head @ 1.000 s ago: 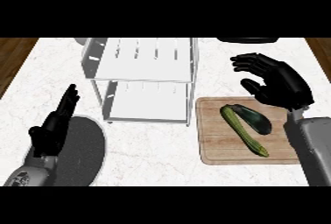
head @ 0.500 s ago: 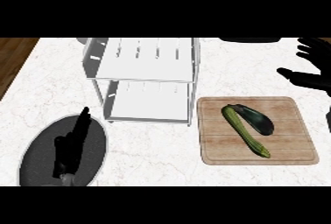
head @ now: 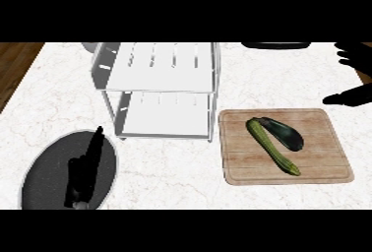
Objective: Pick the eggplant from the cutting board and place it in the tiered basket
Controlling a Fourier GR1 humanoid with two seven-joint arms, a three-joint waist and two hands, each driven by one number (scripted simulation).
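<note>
A dark purple eggplant [head: 283, 134] lies on the wooden cutting board [head: 323, 170] at the right, touching a green zucchini [head: 274, 153] on its left side. The white two-tier basket [head: 163, 69] stands at the back centre, both shelves bare. My right hand [head: 353, 55] shows only partly at the right edge, above and right of the board, open with fingers spread, well apart from the eggplant. My left hand [head: 85, 170] lies open at the lower left, fingers straight, over a dark plate.
A dark round plate [head: 40, 172] with a pale rim sits at the lower left under my left hand. A dark object [head: 276, 45] shows at the counter's back edge. The wooden floor [head: 15, 64] shows past the counter's left edge.
My right hand has drifted right, from above the board to the view's edge. My left forearm has sunk toward the lower edge, leaving the hand over the plate. The vegetables have not moved.
</note>
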